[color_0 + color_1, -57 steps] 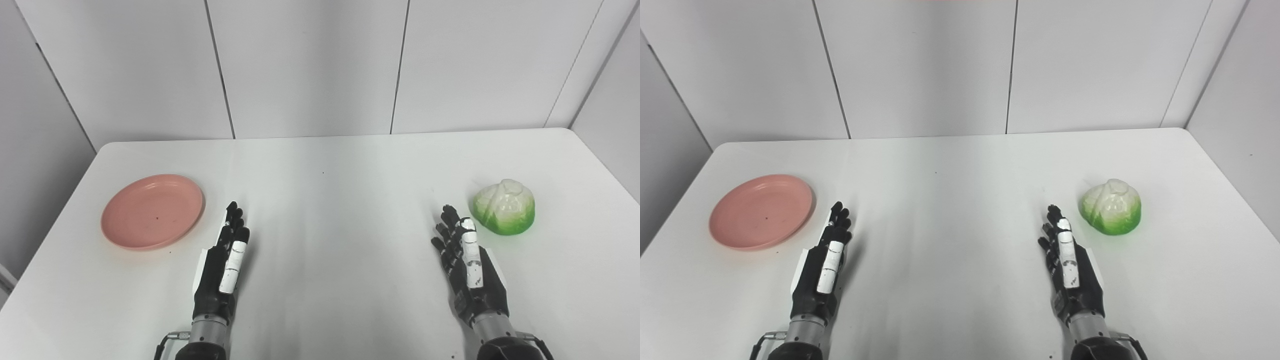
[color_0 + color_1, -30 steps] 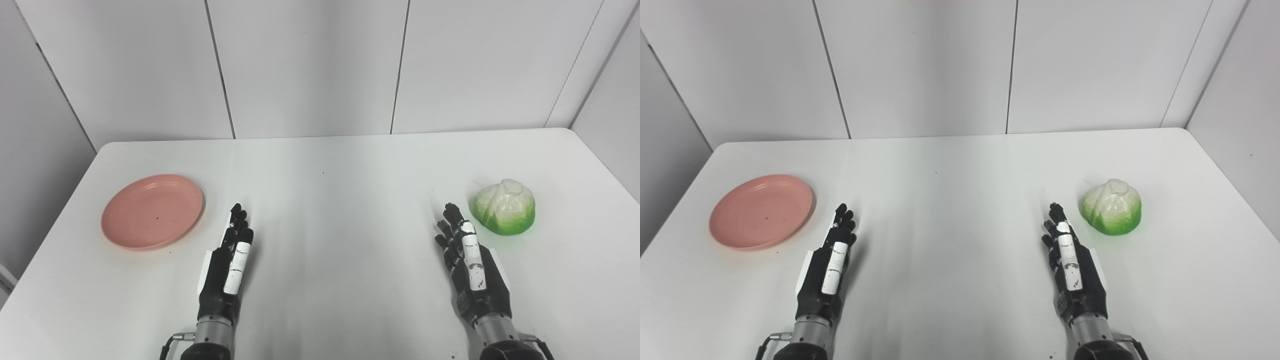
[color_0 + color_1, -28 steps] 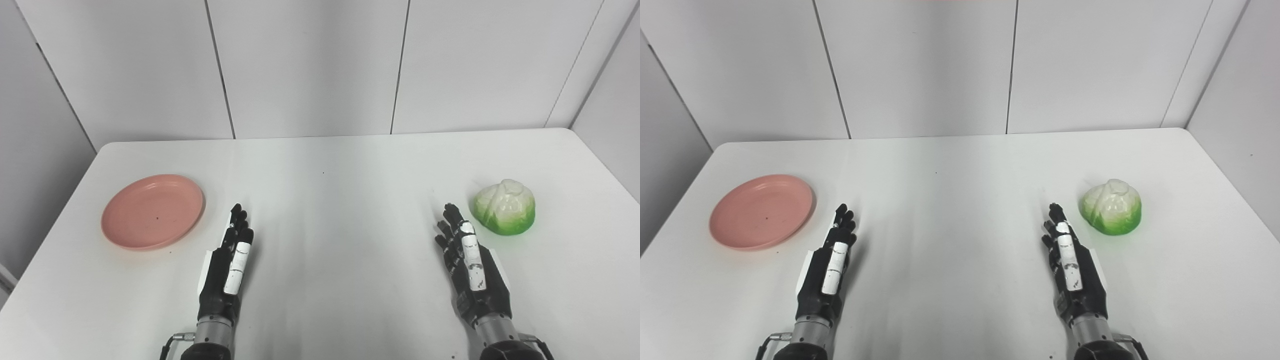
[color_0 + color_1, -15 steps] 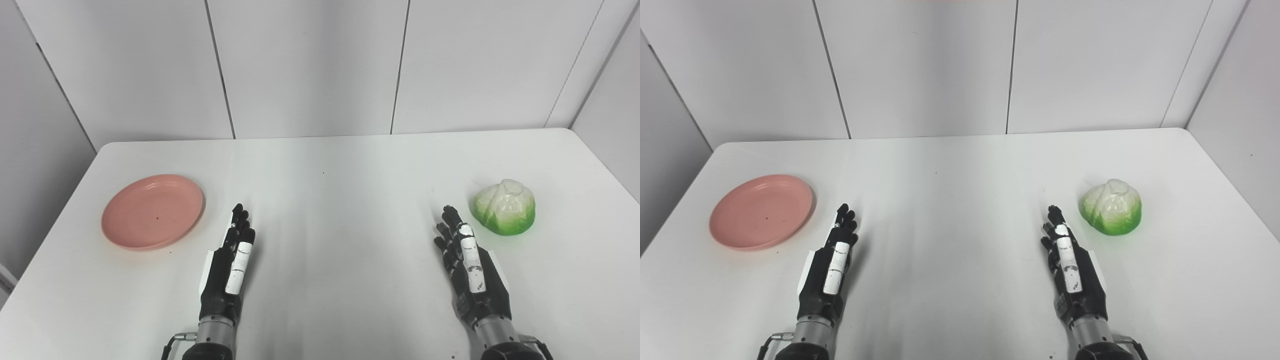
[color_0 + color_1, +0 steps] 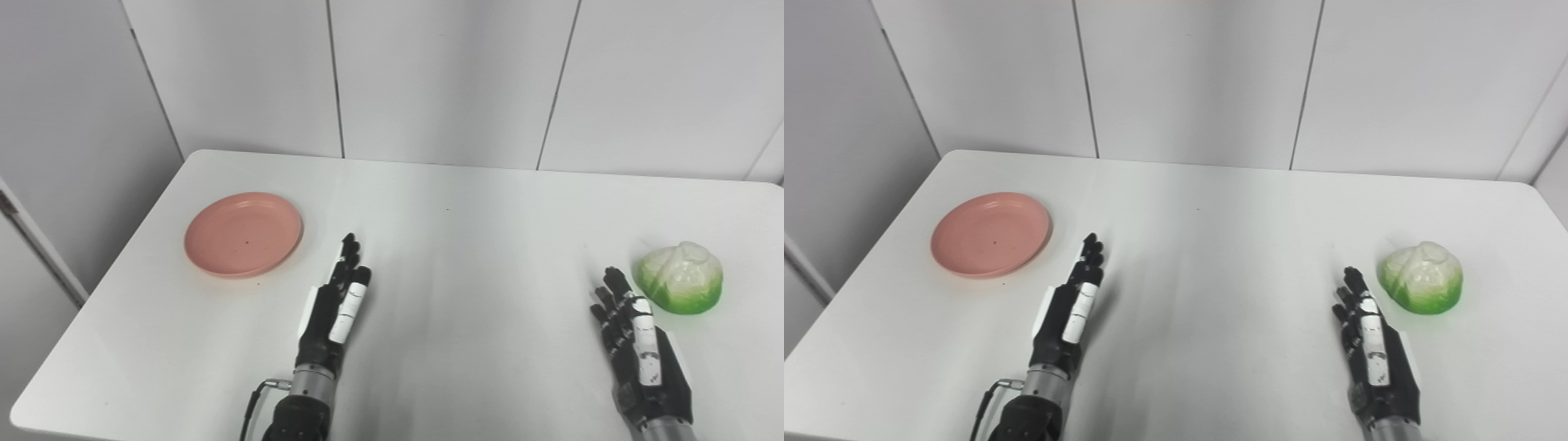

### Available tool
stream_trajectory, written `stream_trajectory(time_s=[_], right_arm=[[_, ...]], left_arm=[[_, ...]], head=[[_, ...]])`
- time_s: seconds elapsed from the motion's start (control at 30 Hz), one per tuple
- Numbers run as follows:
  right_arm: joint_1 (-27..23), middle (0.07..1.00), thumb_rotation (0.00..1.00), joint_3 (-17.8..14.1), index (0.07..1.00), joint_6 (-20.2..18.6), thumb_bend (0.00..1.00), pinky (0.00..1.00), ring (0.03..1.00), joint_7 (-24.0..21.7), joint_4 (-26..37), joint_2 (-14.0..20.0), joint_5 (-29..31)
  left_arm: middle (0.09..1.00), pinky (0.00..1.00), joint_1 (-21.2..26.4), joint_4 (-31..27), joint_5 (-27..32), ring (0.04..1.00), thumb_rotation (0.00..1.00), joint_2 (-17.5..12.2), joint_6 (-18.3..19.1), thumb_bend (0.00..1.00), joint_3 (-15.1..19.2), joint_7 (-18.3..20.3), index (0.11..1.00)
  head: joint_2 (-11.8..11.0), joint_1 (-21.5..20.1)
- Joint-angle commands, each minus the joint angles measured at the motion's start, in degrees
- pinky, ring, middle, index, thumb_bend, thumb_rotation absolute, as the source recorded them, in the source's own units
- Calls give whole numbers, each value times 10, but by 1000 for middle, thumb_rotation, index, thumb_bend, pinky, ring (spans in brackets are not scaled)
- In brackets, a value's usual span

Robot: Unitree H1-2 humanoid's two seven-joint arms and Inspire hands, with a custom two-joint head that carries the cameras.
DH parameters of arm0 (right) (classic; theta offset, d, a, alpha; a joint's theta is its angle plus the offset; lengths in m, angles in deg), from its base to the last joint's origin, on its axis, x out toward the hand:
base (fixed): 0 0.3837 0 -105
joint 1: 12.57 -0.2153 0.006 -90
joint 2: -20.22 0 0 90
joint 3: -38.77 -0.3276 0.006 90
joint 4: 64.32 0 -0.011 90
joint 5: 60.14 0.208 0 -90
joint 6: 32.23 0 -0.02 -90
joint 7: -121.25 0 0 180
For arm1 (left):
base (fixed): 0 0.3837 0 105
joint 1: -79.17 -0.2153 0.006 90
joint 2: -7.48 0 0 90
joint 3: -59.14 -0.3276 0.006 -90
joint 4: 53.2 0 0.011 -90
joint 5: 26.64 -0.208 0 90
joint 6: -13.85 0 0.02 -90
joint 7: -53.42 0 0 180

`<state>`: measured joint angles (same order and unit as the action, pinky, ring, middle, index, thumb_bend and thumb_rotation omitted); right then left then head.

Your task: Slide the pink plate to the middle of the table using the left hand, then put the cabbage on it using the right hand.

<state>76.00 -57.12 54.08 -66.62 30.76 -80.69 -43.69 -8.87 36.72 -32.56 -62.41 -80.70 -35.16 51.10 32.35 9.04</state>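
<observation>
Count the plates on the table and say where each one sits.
1. The pink plate sits on the left part of the table, ahead and to the left of the open left hand, which is apart from it. Nothing in view could hide another.

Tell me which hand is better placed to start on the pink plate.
Left. The left hand lies open just beside the pink plate, while the right hand sits across the table by the cabbage.
</observation>
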Motion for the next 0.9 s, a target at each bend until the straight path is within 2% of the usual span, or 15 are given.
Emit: stream_trajectory(time_s=[0.0, 0.37, 0.57, 0.7, 0.8, 0.87], right_arm=[[1, 971, 888, -9, 918, 21, 873, 969, 968, -9, -19, 8, 10], [2, 962, 887, -12, 903, 65, 862, 958, 955, -42, -77, 27, 22], [3, 944, 874, -4, 884, 92, 902, 934, 933, -42, -98, 29, 4], [2, 944, 869, -3, 891, 100, 912, 936, 931, -43, -111, 28, 5], [0, 947, 874, 0, 896, 106, 915, 939, 931, -46, -121, 30, 4], [-1, 949, 881, 3, 898, 108, 916, 936, 932, -48, -126, 33, 3]], left_arm=[[1000, 1000, 2, 18, -3, 1000, 922, 14, -26, 754, -9, -8, 1000], [1000, 1000, 1, 55, -32, 1000, 938, 23, -60, 737, -13, -28, 1000], [1000, 1000, 2, 80, -22, 1000, 935, 24, -126, 709, -2, -39, 1000], [1000, 1000, 8, 82, -25, 1000, 944, 22, -148, 699, 8, -50, 1000], [1000, 973, 25, 76, -13, 988, 946, 15, -158, 758, 22, -51, 1000], [975, 964, 38, 62, 10, 967, 914, 9, -151, 798, 32, -42, 960]], head=[[-5, 7], [-47, 30], [-65, 28], [-70, 28], [-72, 26], [-74, 25]])
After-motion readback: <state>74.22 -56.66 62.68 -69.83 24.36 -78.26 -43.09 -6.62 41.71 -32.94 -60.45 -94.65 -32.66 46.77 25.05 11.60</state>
